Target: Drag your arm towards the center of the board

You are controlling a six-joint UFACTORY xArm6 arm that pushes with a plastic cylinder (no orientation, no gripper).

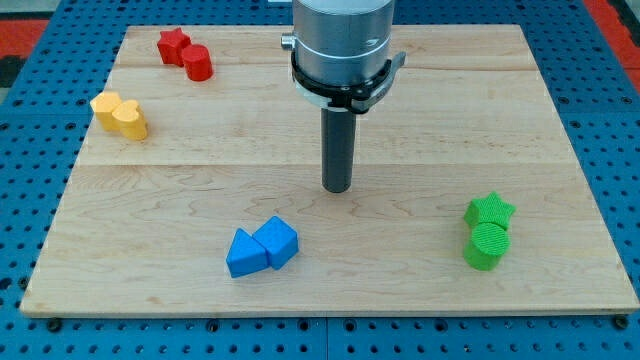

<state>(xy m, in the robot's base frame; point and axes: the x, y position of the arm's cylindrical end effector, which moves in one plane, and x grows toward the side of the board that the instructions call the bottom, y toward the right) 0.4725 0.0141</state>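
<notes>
My tip (338, 188) rests on the wooden board (420, 250) close to its middle, apart from every block. Two blue blocks, a triangular one (243, 253) and a cube-like one (277, 241), touch each other below and left of the tip. A green star (490, 210) and a green cylinder (487, 246) sit together at the view's right. A red star (173, 44) and a red cylinder (197, 63) sit at the top left. Two yellow blocks (120, 113) sit at the left edge.
The board lies on a blue perforated table (30, 200). The arm's grey body (342, 45) hangs over the board's top middle.
</notes>
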